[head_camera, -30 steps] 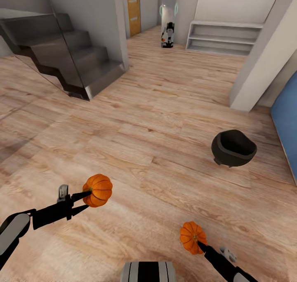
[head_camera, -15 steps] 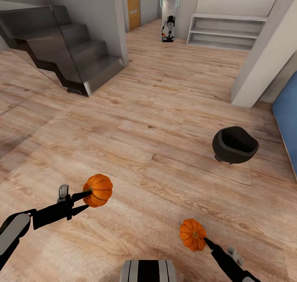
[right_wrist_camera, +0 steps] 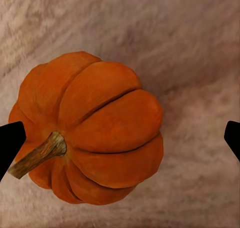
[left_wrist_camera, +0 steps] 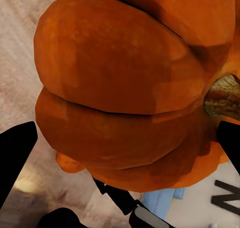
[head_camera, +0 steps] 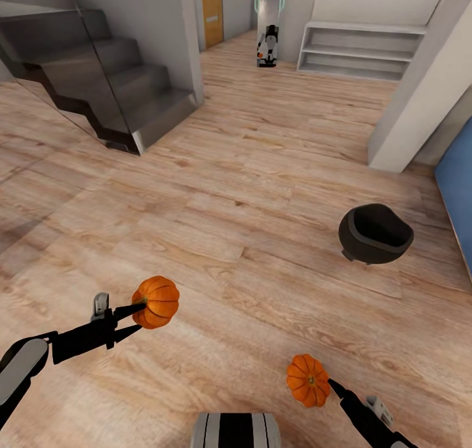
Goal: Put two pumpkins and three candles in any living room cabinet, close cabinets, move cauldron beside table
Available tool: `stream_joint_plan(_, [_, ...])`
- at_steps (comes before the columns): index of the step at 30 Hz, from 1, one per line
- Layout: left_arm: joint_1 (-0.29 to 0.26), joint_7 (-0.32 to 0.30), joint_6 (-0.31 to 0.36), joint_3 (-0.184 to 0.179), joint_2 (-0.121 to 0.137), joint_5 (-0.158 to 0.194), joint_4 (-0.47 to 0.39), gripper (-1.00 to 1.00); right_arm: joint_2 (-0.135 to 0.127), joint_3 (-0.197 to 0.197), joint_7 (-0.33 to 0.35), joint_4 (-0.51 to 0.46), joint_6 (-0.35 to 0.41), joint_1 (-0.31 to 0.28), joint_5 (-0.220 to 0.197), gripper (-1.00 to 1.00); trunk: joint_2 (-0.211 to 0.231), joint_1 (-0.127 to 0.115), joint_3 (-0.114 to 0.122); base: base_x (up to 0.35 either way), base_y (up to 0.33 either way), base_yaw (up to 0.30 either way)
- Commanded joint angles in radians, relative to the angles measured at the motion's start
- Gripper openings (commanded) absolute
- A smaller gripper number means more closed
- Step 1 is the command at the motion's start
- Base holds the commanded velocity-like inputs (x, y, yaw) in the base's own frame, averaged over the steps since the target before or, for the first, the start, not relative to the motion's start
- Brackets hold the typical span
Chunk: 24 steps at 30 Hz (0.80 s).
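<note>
Orange pumpkins [head_camera: 156, 302] btwn gripper fingers [head_camera: 128, 322]

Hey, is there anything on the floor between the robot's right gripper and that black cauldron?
Nothing visible. In the head view, bare wooden floor lies between the right gripper, which is open at a pumpkin, and the cauldron ahead to its right.

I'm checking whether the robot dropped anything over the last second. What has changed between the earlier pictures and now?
Nothing was dropped. The right gripper pulled back slightly toward the robot, while its pumpkin stayed on the floor. The whole view shifted a little, so the camera moved; the cauldron on the floor only appears displaced. The left gripper still holds its pumpkin in the same spot.
</note>
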Motion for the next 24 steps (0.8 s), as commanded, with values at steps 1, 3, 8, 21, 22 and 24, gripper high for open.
stream_joint_plan(1, [-0.001, -0.006, 0.002, -0.001, 0.001, -0.001, 0.000, -1.00, 0.000, 0.008, 0.003, 0.001, 0.001, 0.000, -0.010, 1.00, 0.000, 0.000, -0.001, 0.016, 0.000, 0.000])
stream_joint_plan(3, [-0.001, -0.006, 0.002, -0.001, 0.000, -0.001, 0.000, -1.00, 0.000, 0.008, 0.002, 0.001, 0.001, 0.000, -0.010, 1.00, 0.000, 0.000, -0.001, 0.010, 0.000, 0.000])
stream_joint_plan(8, [-0.001, -0.006, 0.002, -0.002, 0.000, -0.001, 0.000, -1.00, 0.000, 0.007, -0.007, 0.001, 0.001, 0.000, -0.010, 1.00, 0.000, 0.000, -0.001, 0.003, 0.000, 0.000])
stream_joint_plan(21, [-0.001, -0.006, 0.003, -0.001, 0.001, 0.000, 0.001, -1.00, 0.005, 0.008, -0.022, -0.001, 0.000, 0.000, -0.002, 1.00, -0.002, 0.003, -0.024, 0.000, 0.000, 0.000])
stream_joint_plan(22, [-0.001, -0.006, 0.003, -0.001, 0.001, 0.000, 0.000, -1.00, 0.005, 0.008, -0.022, -0.001, 0.000, 0.000, -0.001, 1.00, -0.002, 0.003, -0.028, 0.000, 0.000, 0.000])
stream_joint_plan(24, [0.000, -0.014, 0.003, -0.001, 0.001, 0.000, -0.007, -1.00, 0.005, 0.008, -0.020, -0.001, 0.000, 0.000, 0.000, 1.00, -0.002, 0.004, -0.035, 0.000, 0.000, 0.000])
